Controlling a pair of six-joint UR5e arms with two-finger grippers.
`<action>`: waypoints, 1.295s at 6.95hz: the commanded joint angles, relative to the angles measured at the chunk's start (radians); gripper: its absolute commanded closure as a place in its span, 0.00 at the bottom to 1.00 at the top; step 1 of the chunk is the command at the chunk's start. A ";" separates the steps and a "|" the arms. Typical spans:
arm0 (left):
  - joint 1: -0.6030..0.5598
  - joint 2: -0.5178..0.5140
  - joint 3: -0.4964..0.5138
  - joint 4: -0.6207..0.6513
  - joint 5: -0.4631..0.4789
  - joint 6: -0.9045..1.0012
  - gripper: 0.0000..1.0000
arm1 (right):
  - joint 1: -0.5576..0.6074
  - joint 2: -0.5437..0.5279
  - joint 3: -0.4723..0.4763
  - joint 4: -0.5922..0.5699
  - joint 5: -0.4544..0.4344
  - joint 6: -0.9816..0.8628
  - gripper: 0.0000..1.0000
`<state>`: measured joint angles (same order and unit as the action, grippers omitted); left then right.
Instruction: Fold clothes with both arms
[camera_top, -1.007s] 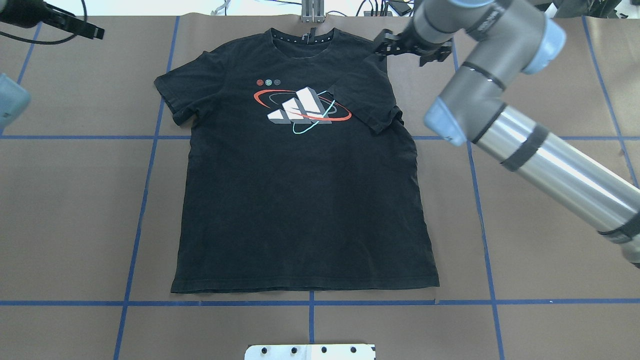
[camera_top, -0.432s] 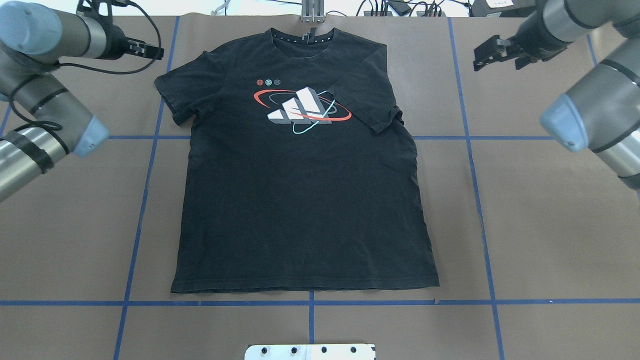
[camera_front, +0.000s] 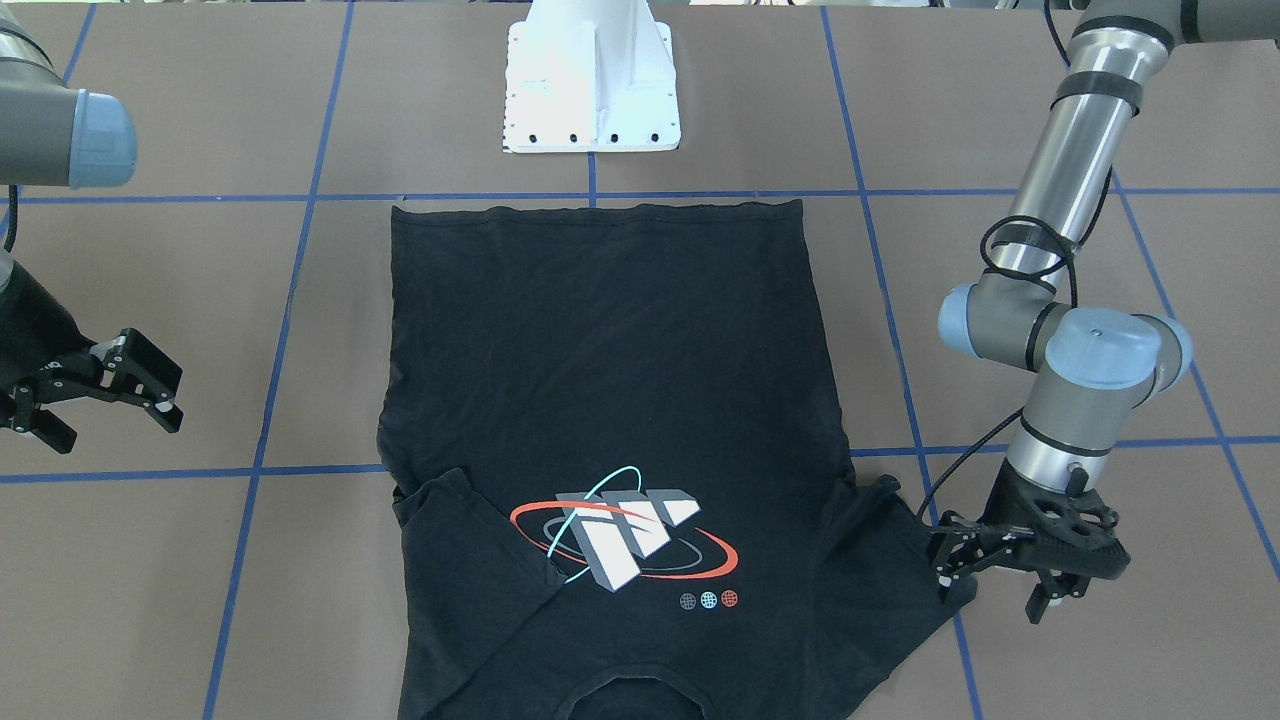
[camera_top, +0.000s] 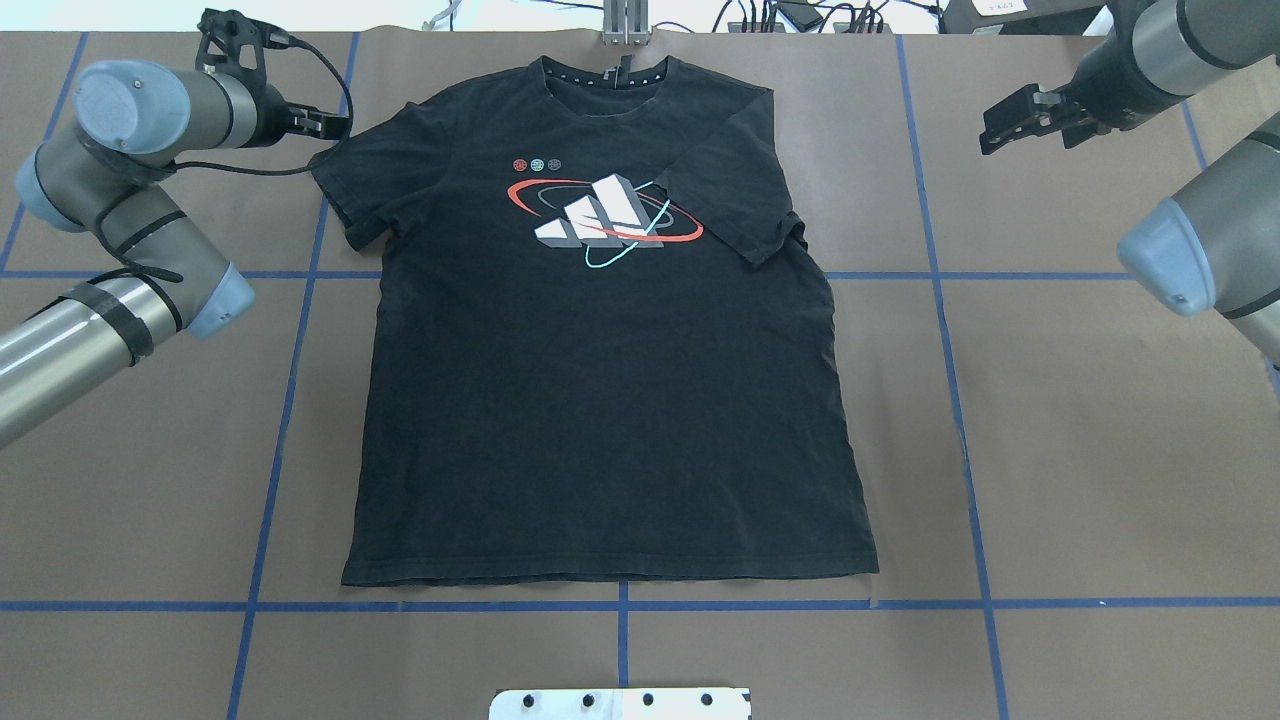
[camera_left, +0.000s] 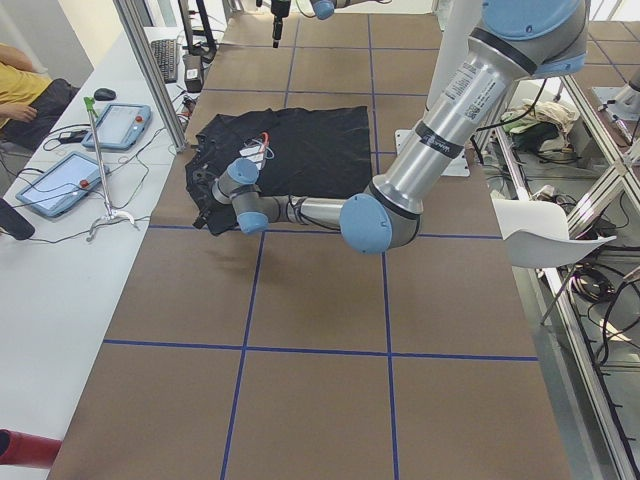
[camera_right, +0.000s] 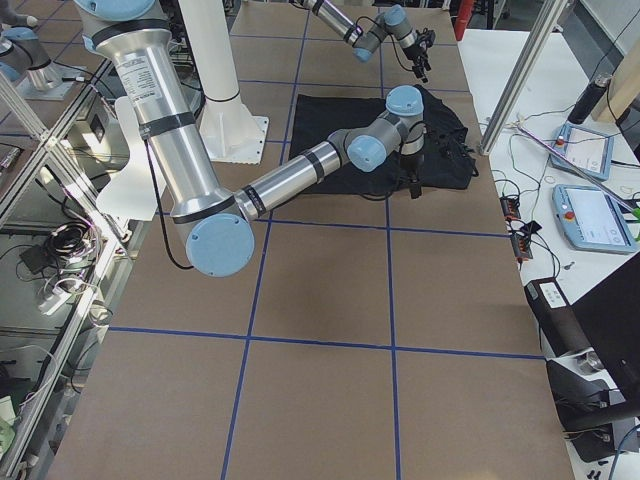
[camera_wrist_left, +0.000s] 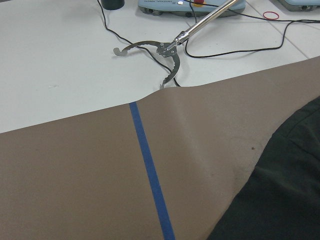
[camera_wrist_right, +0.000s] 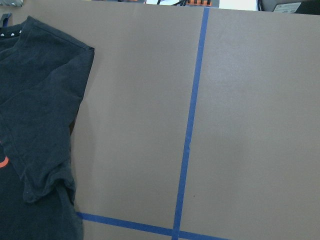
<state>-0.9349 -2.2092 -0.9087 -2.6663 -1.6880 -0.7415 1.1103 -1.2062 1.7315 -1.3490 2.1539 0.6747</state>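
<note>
On the left, we find the left arm's black two-finger gripper (camera_top: 322, 126) at the edge of the spread left sleeve, jaws apart, nothing gripped. The black short-sleeved T-shirt (camera_top: 600, 420) lies front-up, centred on the brown paper-covered table (camera_top: 1100, 450). Only its right sleeve is turned in over the chest (body and hem unfolded). The right gripper (camera_top: 1008, 118) is spread wide, empty, well apart from the shirt. We judge folding barely begun.

A robotics lab: tape-gridded table (camera_top: 1100, 450) and teach pendants (camera_left: 118, 125).

Bare table (camera_top: 1080, 430) flanks the T-shirt (camera_top: 600, 400) both sides.
</note>
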 joint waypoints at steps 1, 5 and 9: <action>0.028 0.002 0.013 -0.014 0.019 -0.039 0.19 | 0.000 0.000 -0.001 0.001 -0.002 -0.001 0.00; 0.039 0.034 0.013 -0.049 0.019 -0.147 0.41 | -0.001 0.008 -0.001 0.001 -0.005 0.000 0.00; 0.039 0.048 0.014 -0.056 0.019 -0.180 0.47 | -0.001 0.008 -0.004 0.001 -0.006 0.000 0.00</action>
<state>-0.8959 -2.1658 -0.8944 -2.7176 -1.6690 -0.9194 1.1091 -1.1981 1.7277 -1.3484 2.1481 0.6749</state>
